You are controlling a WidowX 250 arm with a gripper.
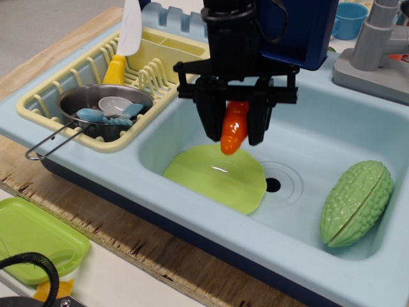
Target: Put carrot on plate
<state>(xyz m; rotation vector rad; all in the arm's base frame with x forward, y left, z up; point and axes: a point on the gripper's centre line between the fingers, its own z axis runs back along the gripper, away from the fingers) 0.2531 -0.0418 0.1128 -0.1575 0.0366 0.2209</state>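
The carrot (233,126) is a small glossy orange cone, held tip down between my black fingers. My gripper (232,133) is shut on it and hangs above the far part of the plate (214,179). The plate is round, shallow and lime green, and lies at the front left of the light blue sink basin (307,137). The carrot's tip is a little above the plate and not touching it.
A bumpy green gourd (356,203) lies at the sink's right. The drain hole (273,185) is just right of the plate. A yellow dish rack (160,61) with a metal pot (105,109) stands left. A green tray (32,236) lies front left. A grey faucet (374,48) stands at the back right.
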